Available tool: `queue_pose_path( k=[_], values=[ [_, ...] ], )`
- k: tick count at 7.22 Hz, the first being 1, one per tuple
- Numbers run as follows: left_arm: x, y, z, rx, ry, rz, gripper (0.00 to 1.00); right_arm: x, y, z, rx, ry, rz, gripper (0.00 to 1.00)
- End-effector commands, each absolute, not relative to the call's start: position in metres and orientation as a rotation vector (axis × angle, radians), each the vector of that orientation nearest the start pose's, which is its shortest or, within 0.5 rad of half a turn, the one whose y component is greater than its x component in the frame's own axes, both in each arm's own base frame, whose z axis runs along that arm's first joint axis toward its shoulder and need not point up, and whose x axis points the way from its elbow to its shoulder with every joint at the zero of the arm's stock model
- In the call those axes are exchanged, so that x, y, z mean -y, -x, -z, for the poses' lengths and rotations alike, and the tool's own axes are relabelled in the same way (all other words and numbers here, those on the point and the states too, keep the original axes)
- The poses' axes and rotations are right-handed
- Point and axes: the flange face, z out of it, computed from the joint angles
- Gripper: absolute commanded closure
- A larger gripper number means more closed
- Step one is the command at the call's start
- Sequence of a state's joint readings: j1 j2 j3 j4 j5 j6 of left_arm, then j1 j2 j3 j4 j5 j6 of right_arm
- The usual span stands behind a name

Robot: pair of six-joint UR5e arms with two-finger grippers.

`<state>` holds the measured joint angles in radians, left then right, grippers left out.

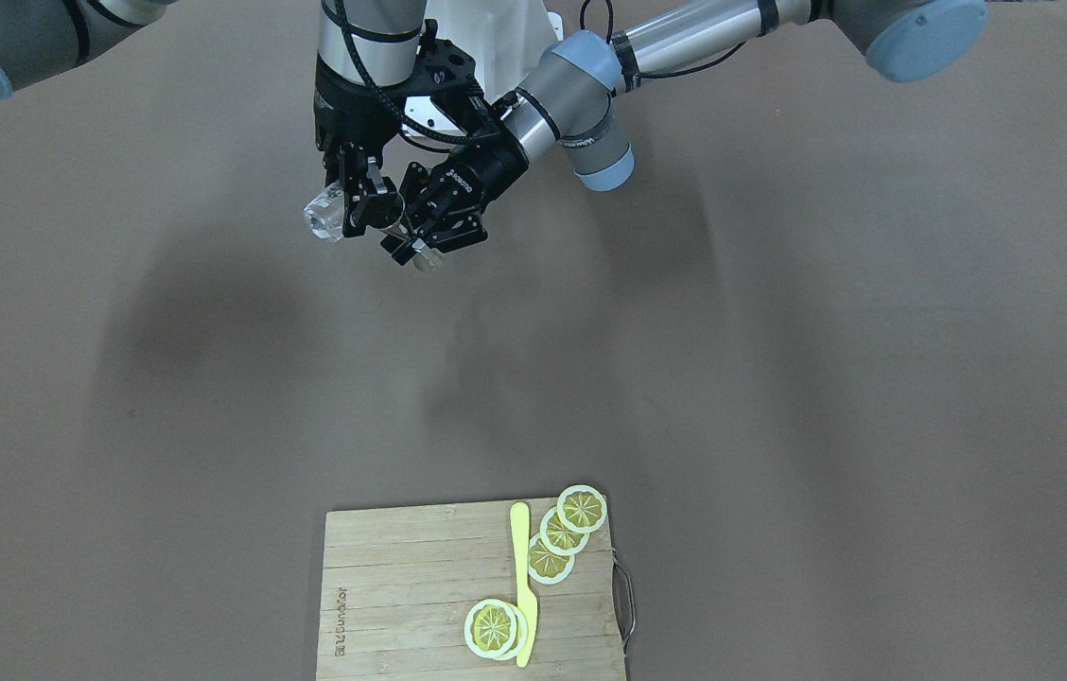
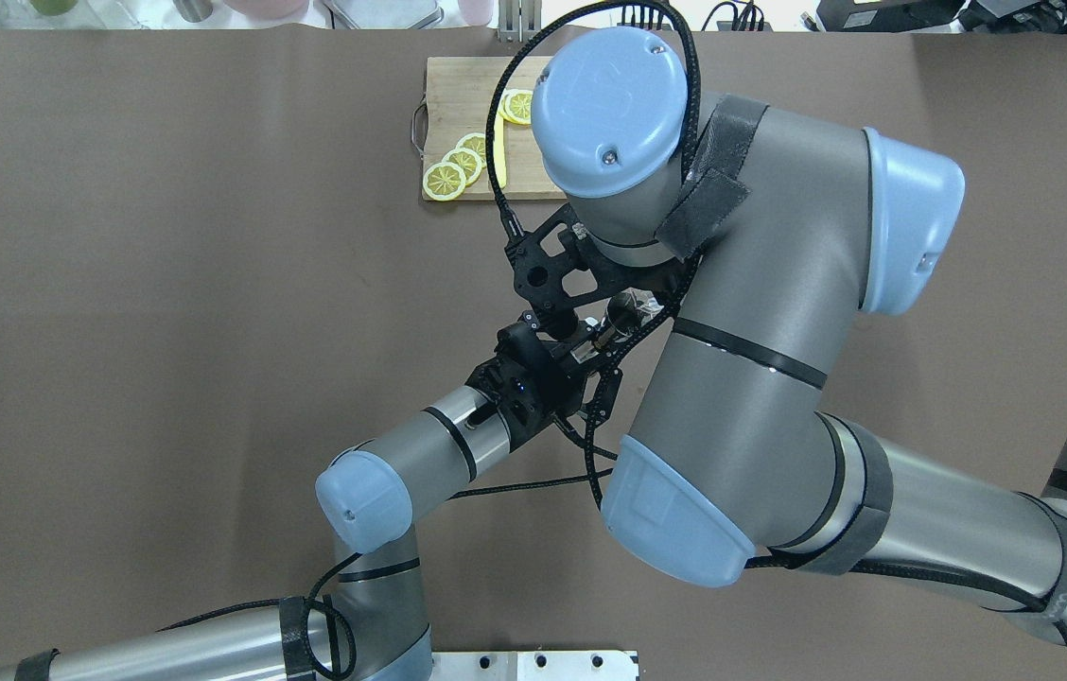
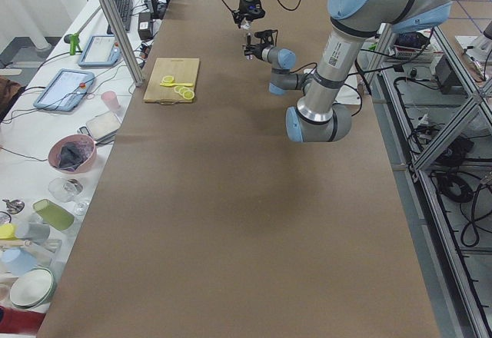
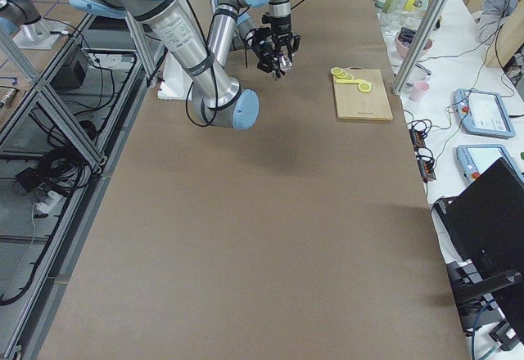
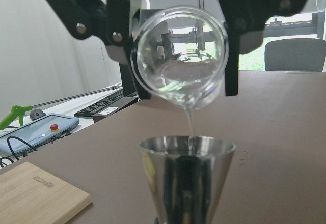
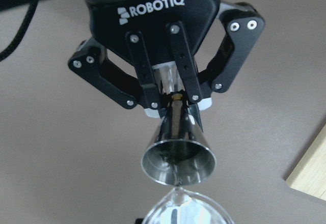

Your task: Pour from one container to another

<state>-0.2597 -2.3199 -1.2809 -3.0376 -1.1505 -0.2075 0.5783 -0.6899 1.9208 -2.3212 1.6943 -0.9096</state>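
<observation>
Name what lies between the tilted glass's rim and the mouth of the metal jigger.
A thin stream of clear liquid, falling from the glass into the jigger; nothing else. The left wrist view shows it.

Wrist views close, opposed; both share jigger (image 5: 187, 178).
</observation>
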Motion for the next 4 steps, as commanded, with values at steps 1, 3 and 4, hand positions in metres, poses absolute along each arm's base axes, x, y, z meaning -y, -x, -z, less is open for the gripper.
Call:
queue_pose_path(
  k=[1,3,4],
  values=[
    [0.3464,-0.6234,-0.1752,-1.095,-1.563,-0.346,1.0,0.4271,0.4317,-0.1035,0.157,-0.554,1.886,1.0],
    [0.3463,-0.6232,-0.1751,-1.096,-1.563,-0.345,1.0,0.4277,0.4307,-0.1034,0.145,-0.554,1.884,1.0],
    [0.3463,-0.6232,-0.1751,-1.097,-1.563,-0.344,1.0,0.4282,0.4303,-0.1037,0.137,-0.552,1.883,1.0]
  ],
)
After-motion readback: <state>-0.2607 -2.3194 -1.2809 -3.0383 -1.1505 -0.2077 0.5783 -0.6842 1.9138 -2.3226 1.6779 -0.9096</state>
